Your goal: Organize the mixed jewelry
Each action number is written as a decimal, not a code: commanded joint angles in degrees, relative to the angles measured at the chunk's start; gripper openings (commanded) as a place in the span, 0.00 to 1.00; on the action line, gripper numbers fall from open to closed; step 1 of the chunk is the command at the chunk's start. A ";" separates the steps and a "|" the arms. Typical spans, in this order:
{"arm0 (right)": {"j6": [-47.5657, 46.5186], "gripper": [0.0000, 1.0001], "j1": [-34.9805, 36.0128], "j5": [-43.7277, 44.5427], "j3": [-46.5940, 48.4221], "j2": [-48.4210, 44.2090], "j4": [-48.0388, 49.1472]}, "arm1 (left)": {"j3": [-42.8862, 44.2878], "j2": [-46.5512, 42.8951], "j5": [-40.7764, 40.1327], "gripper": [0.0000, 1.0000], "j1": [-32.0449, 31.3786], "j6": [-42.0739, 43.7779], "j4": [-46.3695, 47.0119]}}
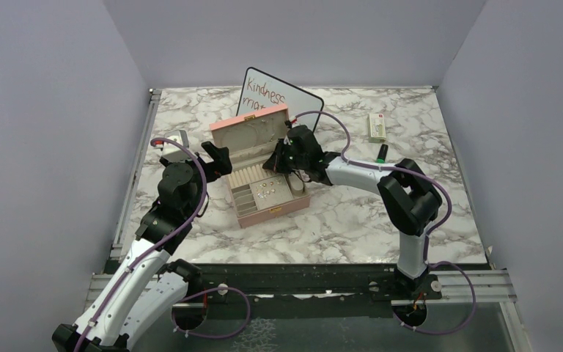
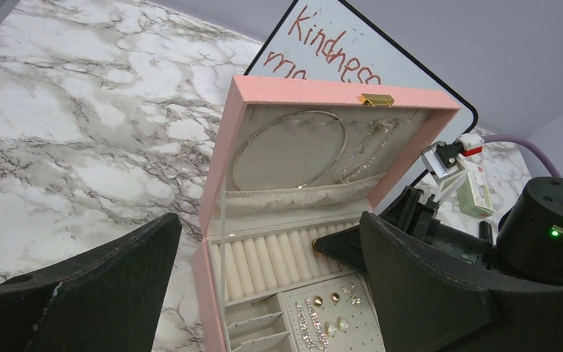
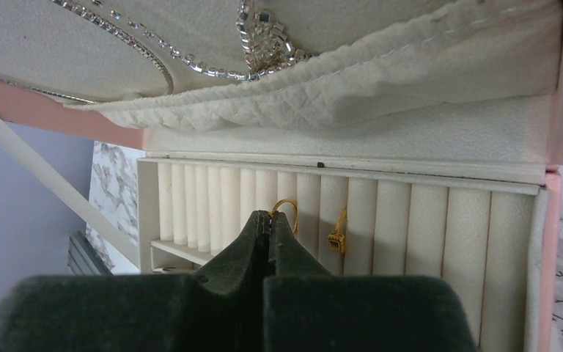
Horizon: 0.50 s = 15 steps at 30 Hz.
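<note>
Over on the left, the left claw [image 1: 218, 159] hangs just off the left side of the pink box [image 1: 275, 213], jaws spread wide with nothing between them. From its own camera the two dark fingers [image 2: 102, 286] frame the box on either side.

The box stands open in the middle of the marble surface [image 1: 352, 213], with its lid [image 2: 337, 92] propped up and leaning back. Sparkly necklaces [image 3: 264, 37] lie against the lid's cream lining, above a sagging fabric pocket. A whiteboard [image 1: 293, 99] with red handwriting leans up behind it.

Down in the tray, a row of cream ring rolls [image 2: 264, 260] runs along the back. In front of them, earrings [image 2: 317, 300] sit on a dotted panel, with small divided slots to its left.

Now the right claw [image 3: 267, 220]: it reaches in over the tray from the right, jaws pressed flat together, tip right at the ring rolls. A gold ring [image 3: 287, 209] stands in a groove, touching or just beside that tip, and I cannot tell whether the jaws have nipped it. A second gold ring [image 3: 336, 238] is tucked into a groove a little further right.

Out to the right, well apart from the box, a green marker [image 1: 383, 152] lies on the surface, with a small white-green packet [image 1: 376, 126] behind it.
</note>
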 commanded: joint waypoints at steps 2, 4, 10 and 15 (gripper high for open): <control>-0.65 0.02 0.72 3.39 0.42 2.11 -1.70 | -0.66 -0.07 1.01 0.92 0.18 0.35 1.39; -0.67 0.03 0.81 3.97 0.37 2.07 -1.99 | -0.66 -0.04 1.01 0.92 0.18 0.38 1.39; -1.09 0.06 0.96 5.90 0.01 1.86 -2.78 | -0.69 0.16 1.01 0.92 0.18 0.22 1.39; -1.00 0.10 1.07 7.43 0.28 1.85 -4.28 | -0.69 0.18 0.87 0.92 0.18 0.13 1.39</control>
